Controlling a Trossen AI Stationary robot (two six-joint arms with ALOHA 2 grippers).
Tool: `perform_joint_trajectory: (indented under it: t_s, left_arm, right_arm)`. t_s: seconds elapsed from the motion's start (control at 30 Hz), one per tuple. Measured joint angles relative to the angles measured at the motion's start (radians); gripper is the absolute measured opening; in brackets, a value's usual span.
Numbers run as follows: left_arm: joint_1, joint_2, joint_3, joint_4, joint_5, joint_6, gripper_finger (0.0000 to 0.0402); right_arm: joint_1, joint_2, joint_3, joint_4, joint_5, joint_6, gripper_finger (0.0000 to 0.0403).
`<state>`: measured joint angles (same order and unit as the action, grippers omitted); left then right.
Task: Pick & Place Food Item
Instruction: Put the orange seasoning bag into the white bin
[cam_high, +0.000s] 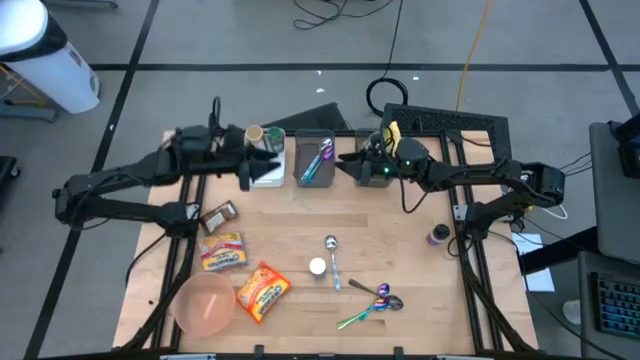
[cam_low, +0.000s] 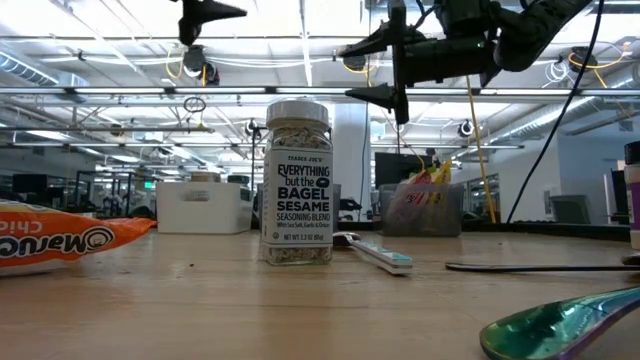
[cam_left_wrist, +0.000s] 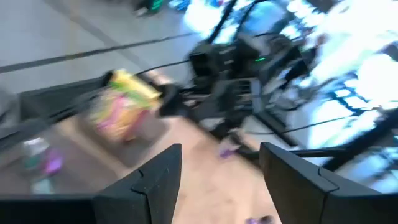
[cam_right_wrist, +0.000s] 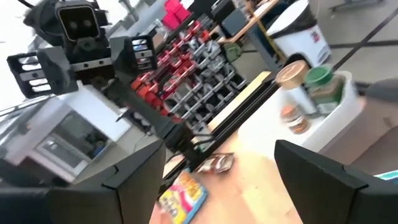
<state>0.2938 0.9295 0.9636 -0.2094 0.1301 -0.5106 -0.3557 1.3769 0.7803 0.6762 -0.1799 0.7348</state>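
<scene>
Both hands, left hand (cam_high: 268, 160) and right hand (cam_high: 347, 163), hover spread and empty over rectangular bins.

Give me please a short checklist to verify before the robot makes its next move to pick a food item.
1. Left gripper open and empty, above the white bin: ok.
2. Right gripper open and empty, near the grey bin: ok.
3. Orange snack packet lies free on the table: ok.
4. Seasoning jar upright: ok.
5. Which item to pick: cannot tell.
</scene>
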Motion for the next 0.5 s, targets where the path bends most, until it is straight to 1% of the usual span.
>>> perform_joint_trajectory:
  t_s: [0.1,0.17,0.23,0.3,0.37,0.5]
  left_arm:
    - [-0.07,-0.01,-0.109,0.206,0.0,-0.034,0.0225]
    - [-0.107,-0.007,-0.171,0.337,0.0,-0.067,0.0225]
    - [-0.135,-0.007,-0.217,0.421,0.0,-0.101,0.0225]
    - [-0.159,-0.007,-0.248,0.459,-0.001,-0.129,0.0225]
    - [-0.177,-0.007,-0.261,0.457,-0.005,-0.143,0.0225]
    - [-0.205,-0.007,-0.265,0.469,-0.008,-0.143,0.0225]
  right_arm:
    - [0.032,0.0,0.0,0.0,0.025,0.005,0.0293]
    - [0.061,0.0,0.0,-0.005,0.082,0.005,0.0293]
    - [0.092,0.0,0.0,-0.008,0.148,0.002,0.0293]
    - [0.122,0.0,0.0,-0.008,0.207,-0.015,0.0293]
    - [0.145,0.0,0.0,-0.008,0.251,-0.034,0.0293]
    - [0.173,0.0,0.0,-0.007,0.287,-0.047,0.0293]
